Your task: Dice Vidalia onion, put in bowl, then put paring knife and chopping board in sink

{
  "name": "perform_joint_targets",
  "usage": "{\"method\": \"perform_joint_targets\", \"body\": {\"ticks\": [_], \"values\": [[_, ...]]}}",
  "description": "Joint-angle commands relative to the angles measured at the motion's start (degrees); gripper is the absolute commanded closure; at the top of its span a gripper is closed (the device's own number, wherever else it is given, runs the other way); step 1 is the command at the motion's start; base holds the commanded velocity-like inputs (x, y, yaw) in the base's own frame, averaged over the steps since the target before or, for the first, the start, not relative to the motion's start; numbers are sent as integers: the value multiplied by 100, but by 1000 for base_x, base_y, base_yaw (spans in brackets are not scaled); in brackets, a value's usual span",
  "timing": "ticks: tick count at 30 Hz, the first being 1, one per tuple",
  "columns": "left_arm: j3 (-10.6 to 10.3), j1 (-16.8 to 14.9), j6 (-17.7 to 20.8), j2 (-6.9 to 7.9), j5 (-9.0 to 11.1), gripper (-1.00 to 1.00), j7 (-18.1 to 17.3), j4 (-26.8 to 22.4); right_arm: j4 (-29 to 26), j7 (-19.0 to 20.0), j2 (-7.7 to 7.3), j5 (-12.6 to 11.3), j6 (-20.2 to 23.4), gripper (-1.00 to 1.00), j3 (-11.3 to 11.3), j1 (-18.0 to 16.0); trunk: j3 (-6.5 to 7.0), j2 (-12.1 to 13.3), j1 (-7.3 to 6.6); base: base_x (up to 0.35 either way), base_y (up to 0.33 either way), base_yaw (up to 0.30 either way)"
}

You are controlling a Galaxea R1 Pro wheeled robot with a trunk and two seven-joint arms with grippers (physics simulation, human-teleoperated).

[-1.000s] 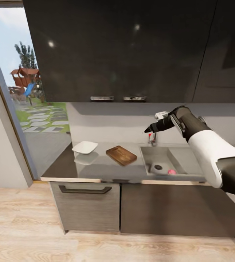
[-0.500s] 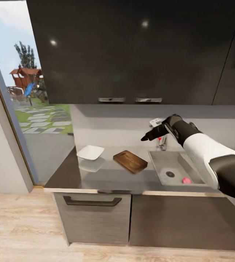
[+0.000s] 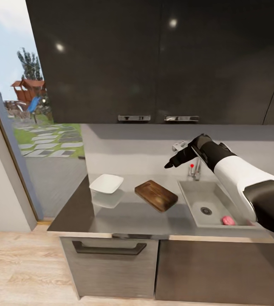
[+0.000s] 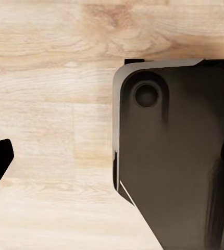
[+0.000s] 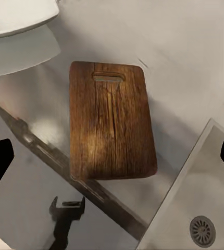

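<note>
jaws spread and empty on my right gripper (image 3: 169, 164), held high over the chopping board, with the vidalia onion (image 3: 227, 220) lying in the sink (image 3: 196, 193), beside the board (image 3: 156, 195).

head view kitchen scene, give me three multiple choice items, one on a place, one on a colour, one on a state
1. Where is the Vidalia onion?
A. in the sink
B. on the chopping board
C. in the bowl

2. What colour is the bowl?
A. red
B. white
C. black

3. What state is the chopping board in?
A. standing in the sink
B. gripped by the right pincer
C. lying flat and bare on the countertop

Answers:
1. A: the Vidalia onion lies in the sink, near the drain.
2. B: the bowl left of the board is glossy white.
3. C: the chopping board lies flat on the countertop with nothing on it, while the right pincer hangs above, apart from it.
</note>
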Motion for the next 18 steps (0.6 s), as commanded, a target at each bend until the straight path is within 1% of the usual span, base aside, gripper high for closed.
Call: {"method": "perform_joint_targets", "body": {"ticks": [1, 6, 10, 13, 16, 18], "values": [[-1, 2, -13, 4, 2, -100, -3, -2, -12, 51, -2, 60, 8, -100, -3, 1, -1, -3, 4, 208, 7, 0], [6, 2, -13, 17, -2, -100, -8, -2, -5, 98, -2, 61, 3, -100, -1, 3, -1, -3, 4, 210, 47, 0], [7, 2, -13, 19, -2, -100, -10, -2, 4, 416, 3, 86, -163, -100, 1, 6, -1, -3, 4, 210, 32, 0], [7, 2, -13, 20, 2, -100, -10, -2, 5, 638, 9, 253, -270, -100, 9, 8, -1, -3, 4, 211, 93, 0], [1, 2, -13, 20, 5, -100, -10, -2, 6, 890, 27, 557, -335, -100, 28, 15, -1, -3, 4, 211, 129, 0], [-4, 2, -13, 20, 6, -100, -10, -2, 6, 1042, 40, 658, -458, -100, 32, 19, -1, -3, 4, 197, 131, 0]]}}
